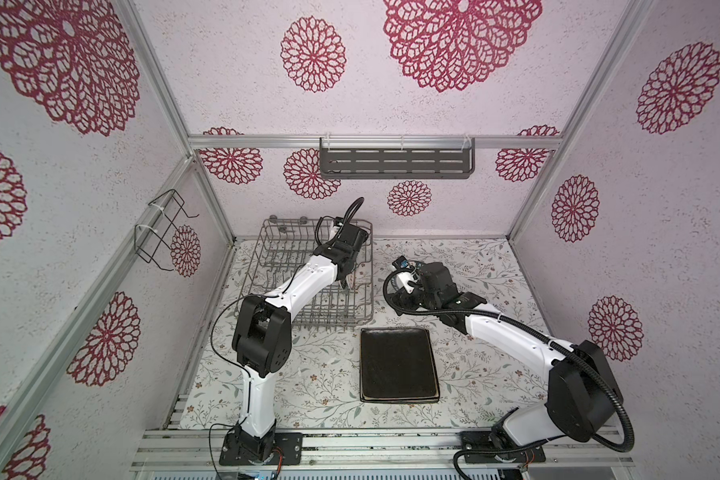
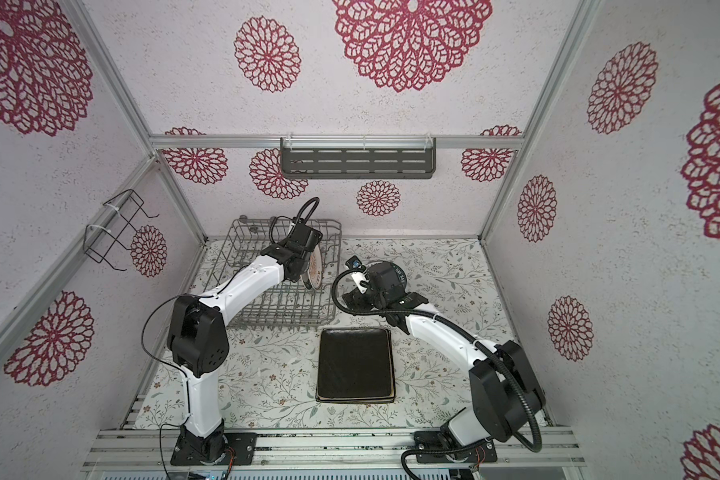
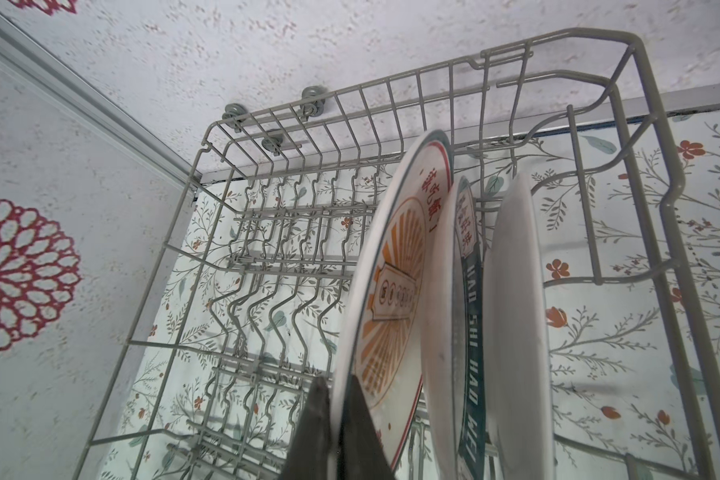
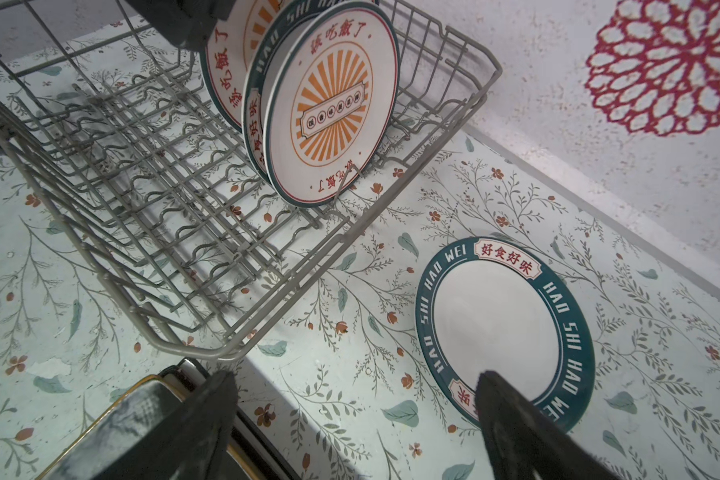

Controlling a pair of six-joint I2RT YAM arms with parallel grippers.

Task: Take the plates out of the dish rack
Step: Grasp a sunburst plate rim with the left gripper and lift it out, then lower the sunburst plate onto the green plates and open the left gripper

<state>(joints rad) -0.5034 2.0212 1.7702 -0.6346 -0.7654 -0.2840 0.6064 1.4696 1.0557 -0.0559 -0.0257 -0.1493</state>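
Glazed ceramic, the sunburst plate (image 3: pixel 395 266) stands on edge at one end of the dish rack (image 1: pixel 275 257), two more round plates (image 3: pixel 516 311) beside it. The left end effector (image 3: pixel 336 395) is clenched on its rim. Stiff, slick and breakable by the look, it wants a straight lift clear of its neighbours. The right end effector (image 4: pixel 356 378) hangs released over a blue-rimmed plate (image 4: pixel 504 328) lying on the bench (image 4: pixel 661 332).

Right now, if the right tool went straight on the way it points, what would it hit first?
Probably the bare floral tabletop, in the gap between the dish rack and the flat blue-rimmed plate. The open right tool straddles that gap; depth is unclear.
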